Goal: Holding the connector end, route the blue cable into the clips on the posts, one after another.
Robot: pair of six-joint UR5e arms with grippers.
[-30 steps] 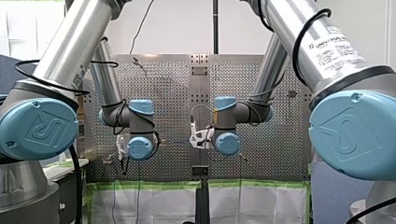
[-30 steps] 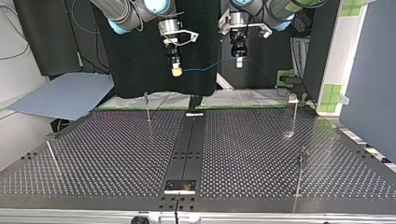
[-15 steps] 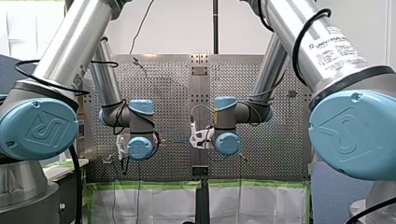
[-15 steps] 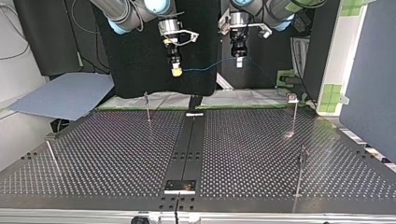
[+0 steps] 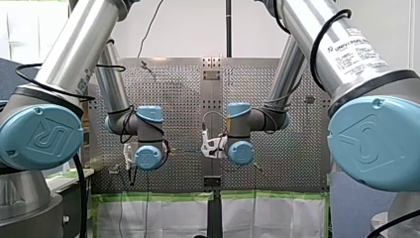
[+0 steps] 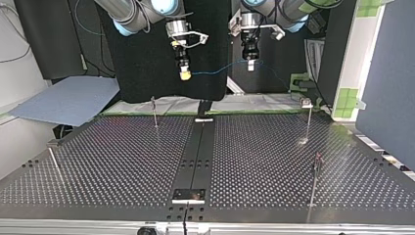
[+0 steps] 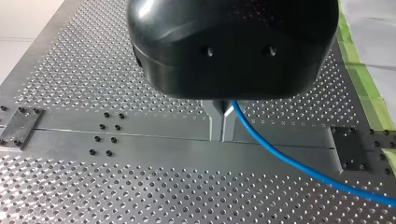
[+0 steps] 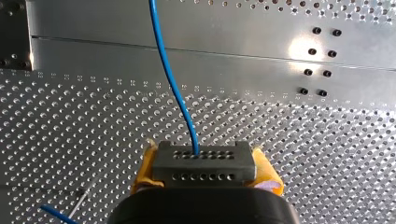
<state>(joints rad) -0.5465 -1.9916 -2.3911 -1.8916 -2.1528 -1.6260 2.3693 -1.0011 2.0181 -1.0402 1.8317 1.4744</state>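
Observation:
In the top view both grippers hang high above the far edge of the perforated table (image 6: 122,161), with the blue cable (image 6: 220,69) strung between them. My right gripper (image 6: 184,74), at that view's left, has yellow pads. In its wrist view my right gripper (image 8: 204,164) is shut on the dark grey connector (image 8: 204,158), and the blue cable (image 8: 170,79) runs on ahead of it. My left gripper (image 6: 250,65) is at the top view's right. Its metal fingers (image 7: 215,123) are pressed together on the blue cable (image 7: 289,161), which trails off to one side.
Thin posts stand on the table in the top view: one at the far left (image 6: 154,111), one at the far right (image 6: 309,120), one nearer at the right (image 6: 315,178). A slanted rod (image 6: 54,164) is at the left edge. A dark centre strip (image 6: 195,156) runs along the table.

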